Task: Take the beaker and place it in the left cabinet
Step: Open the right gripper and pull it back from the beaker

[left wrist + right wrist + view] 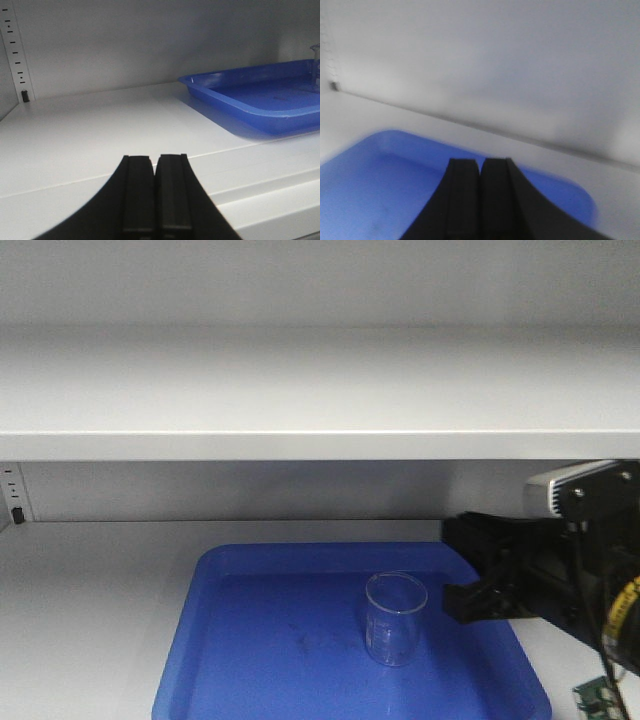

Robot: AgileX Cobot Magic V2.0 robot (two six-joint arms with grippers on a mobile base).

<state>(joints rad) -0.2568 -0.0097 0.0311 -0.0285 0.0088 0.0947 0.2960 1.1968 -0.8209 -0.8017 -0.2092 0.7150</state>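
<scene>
Grey cabinet shelf [90, 590] — blue tray [250, 660] holds 1 upright beaker [395, 620].

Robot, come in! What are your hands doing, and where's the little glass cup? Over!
Left tool shut, empty. Right tool shut, empty. Small clear glass beaker upright in blue plastic tray on pale grey cabinet shelf. Nothing in the way.

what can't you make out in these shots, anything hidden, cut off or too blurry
- Beaker: absent from the right wrist view; in the left wrist view only a sliver shows at the right edge.
- Blue tray: front rim cut by the bottom edge of the front view.
- Right gripper: the arm runs off the right edge.
- Right wrist view: motion blur smears the cabinet back wall.
- Left gripper: unseen in the front view.
</scene>
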